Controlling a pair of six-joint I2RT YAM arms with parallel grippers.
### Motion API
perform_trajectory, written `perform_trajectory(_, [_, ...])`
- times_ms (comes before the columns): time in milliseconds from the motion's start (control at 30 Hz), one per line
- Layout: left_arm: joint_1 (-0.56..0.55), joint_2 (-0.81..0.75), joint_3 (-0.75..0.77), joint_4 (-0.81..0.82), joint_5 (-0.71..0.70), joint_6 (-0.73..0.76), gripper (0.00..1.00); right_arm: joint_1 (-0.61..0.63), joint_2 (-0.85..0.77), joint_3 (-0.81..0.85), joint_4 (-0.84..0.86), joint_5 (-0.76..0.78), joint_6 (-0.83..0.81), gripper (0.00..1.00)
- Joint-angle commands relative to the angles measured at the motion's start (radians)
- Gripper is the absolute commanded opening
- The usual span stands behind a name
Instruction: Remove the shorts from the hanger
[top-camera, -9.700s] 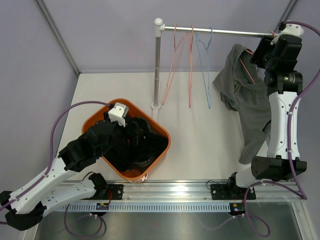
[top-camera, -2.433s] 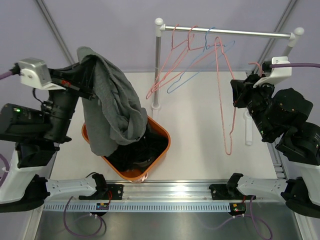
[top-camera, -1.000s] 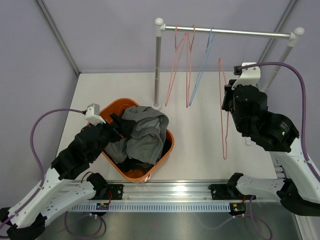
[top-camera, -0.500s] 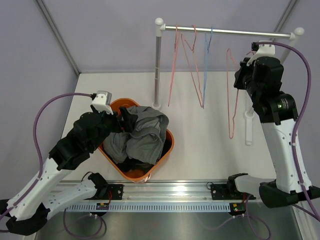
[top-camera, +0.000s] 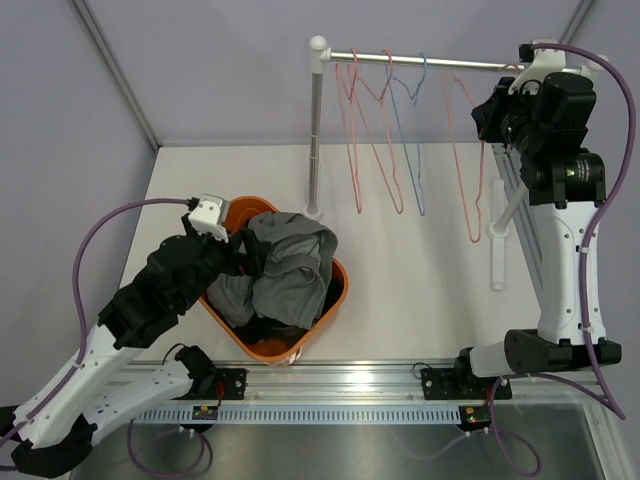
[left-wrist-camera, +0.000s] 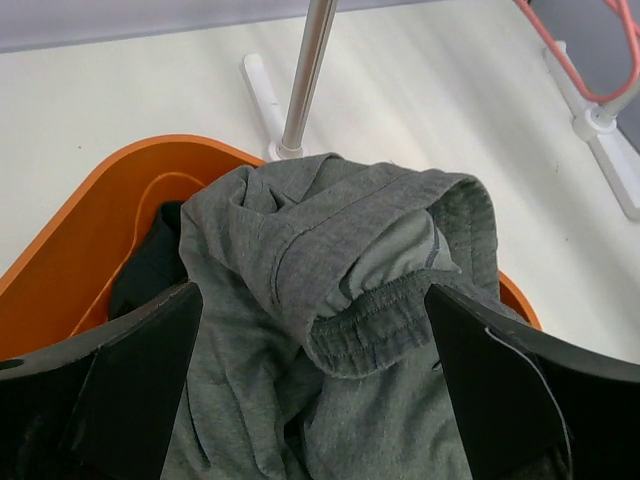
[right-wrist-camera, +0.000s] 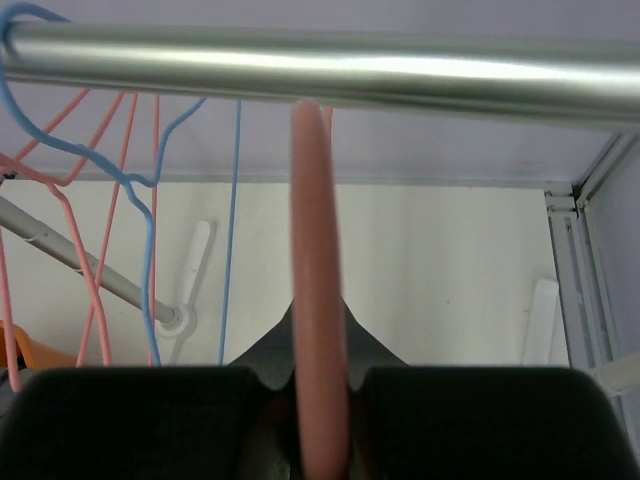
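Observation:
Grey shorts (top-camera: 290, 268) lie crumpled on top of dark clothes in the orange basket (top-camera: 322, 314), off any hanger. My left gripper (top-camera: 246, 256) hovers open over them; in the left wrist view its fingers (left-wrist-camera: 135, 385) straddle the grey shorts (left-wrist-camera: 340, 290) without touching. High at the right, my right gripper (top-camera: 490, 112) is shut on a bare pink hanger (top-camera: 470, 170). In the right wrist view the pink hanger wire (right-wrist-camera: 318, 290) runs from between the jaws of the right gripper (right-wrist-camera: 320, 425) up to the metal rail (right-wrist-camera: 320, 60). Whether it hooks over the rail I cannot tell.
Two more pink hangers (top-camera: 365, 135) and a blue hanger (top-camera: 410, 135) hang bare on the rail (top-camera: 430, 63). The rack's post (top-camera: 315, 130) stands behind the basket, its other foot (top-camera: 497, 250) at the right. The orange basket rim (left-wrist-camera: 60, 270) shows in the left wrist view.
My right arm has lifted the pink hanger up and back to the rail. My left gripper has shifted slightly over the basket, still open; the grey shorts have not moved.

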Motion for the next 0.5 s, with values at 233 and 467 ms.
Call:
perform_trajectory(233, [-0.003,0.003,-0.034,0.035,0.044,0.039,0.99,-0.003,0.064,0.095,0.072,-0.092,-0.075,0.0])
perform_trajectory(467, [-0.003,0.002,-0.043,0.03,0.033,0.043,0.99,-0.004,0.156,0.173,0.066,-0.12,-0.074,0.0])
